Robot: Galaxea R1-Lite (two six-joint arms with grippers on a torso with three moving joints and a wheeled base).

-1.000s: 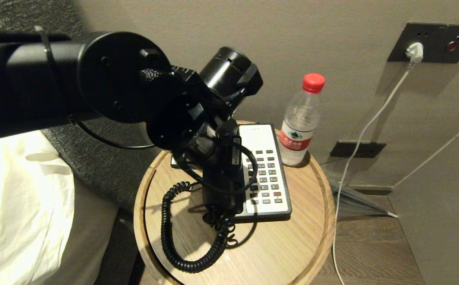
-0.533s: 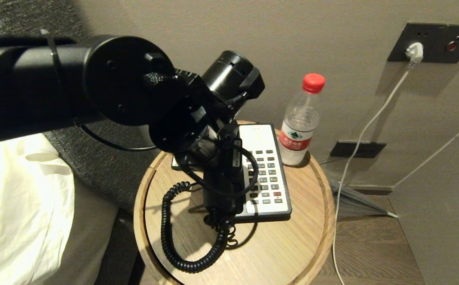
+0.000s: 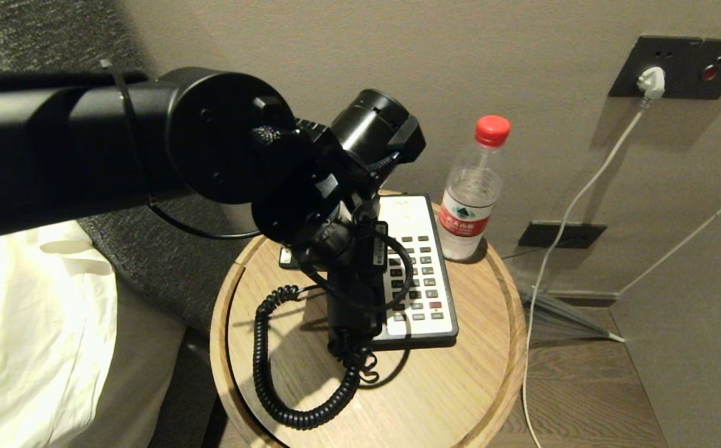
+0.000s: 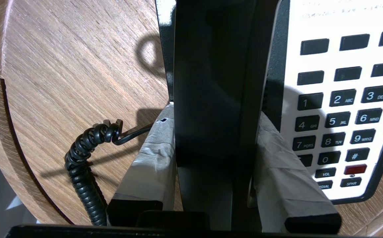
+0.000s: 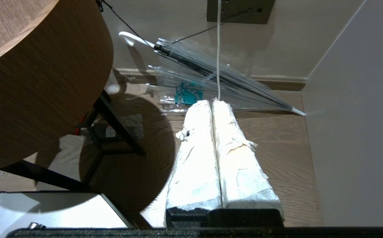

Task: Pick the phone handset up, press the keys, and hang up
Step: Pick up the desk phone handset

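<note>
- In the head view, most of the phone handset (image 3: 355, 305) is covered by the left arm (image 3: 148, 143).
- The phone base (image 3: 419, 274) has its left side concealed by that arm.
- The handset's far end is cut off in the left wrist view.
- The water bottle (image 3: 472, 193) label print is too small to be read.
</note>
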